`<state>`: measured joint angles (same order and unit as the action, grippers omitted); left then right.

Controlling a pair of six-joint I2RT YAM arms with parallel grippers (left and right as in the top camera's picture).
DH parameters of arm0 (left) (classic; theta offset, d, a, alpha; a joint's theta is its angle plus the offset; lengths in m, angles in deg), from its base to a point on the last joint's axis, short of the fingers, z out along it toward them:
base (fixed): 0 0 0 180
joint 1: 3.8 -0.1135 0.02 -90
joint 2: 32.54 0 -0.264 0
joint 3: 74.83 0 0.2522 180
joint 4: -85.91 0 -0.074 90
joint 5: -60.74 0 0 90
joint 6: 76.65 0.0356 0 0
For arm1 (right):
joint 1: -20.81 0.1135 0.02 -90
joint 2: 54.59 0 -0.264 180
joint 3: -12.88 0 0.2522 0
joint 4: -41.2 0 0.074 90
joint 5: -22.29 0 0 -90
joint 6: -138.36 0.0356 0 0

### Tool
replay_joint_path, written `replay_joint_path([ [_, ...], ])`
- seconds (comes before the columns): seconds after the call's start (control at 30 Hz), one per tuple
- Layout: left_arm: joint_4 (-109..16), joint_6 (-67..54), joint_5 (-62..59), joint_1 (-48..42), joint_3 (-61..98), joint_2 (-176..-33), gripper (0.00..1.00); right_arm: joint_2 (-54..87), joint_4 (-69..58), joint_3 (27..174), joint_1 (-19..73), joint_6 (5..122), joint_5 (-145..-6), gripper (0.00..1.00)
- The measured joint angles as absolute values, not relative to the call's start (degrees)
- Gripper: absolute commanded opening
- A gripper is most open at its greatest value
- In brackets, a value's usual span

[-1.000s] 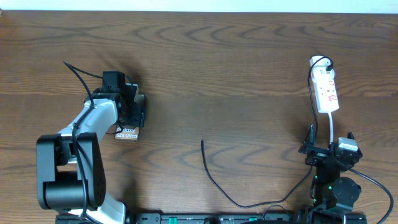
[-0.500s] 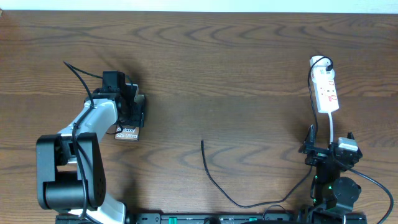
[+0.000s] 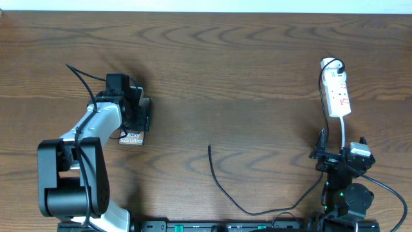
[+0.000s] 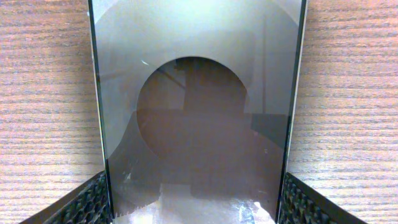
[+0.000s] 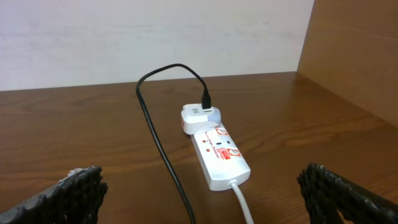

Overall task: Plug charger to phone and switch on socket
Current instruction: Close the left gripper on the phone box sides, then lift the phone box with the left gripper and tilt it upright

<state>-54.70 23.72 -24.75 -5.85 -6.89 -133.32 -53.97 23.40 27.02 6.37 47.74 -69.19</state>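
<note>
The left gripper (image 3: 136, 113) is standing over the phone (image 3: 131, 136) at the left of the table (image 3: 244, 71), with its jaws closed on it. In the left wrist view its fingers (image 4: 93, 202) are pressing against the phone's two long edges, and the glossy slab with its large circle is filling the gap between them. From overhead the gripper is covering most of the phone; only the near end with the white lettering is showing. The left arm (image 3: 90, 129) is reaching in from the near left, and a thick black arm cable (image 3: 78, 76) is trailing off beyond it.

The right gripper (image 3: 340, 156) is waiting at the near right with its jaws spread wide and holding nothing. In the right wrist view its fingers (image 5: 78, 190) are framing the socket (image 5: 221, 155), which is lying farther back on the table, well apart from them. A white adaptor (image 5: 198, 117) is sitting at the strip's far end. The charger (image 5: 163, 155) is looping out of it and running back between the open fingers, beside the strip's white cord (image 5: 244, 202).

From there the charger is curving along the near edge. Its plug tip (image 3: 209, 148) is lying near the middle of the table, well apart from the phone, with only bare wood between them.
</note>
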Motion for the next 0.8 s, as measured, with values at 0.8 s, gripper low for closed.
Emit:
replay_joint_path([
  [0.8,-53.3,20.4,-24.8,-5.8,-8.2,-112.2,0.08,-54.0,23.4,27.0,6.4,47.7,-69.2,0.99],
])
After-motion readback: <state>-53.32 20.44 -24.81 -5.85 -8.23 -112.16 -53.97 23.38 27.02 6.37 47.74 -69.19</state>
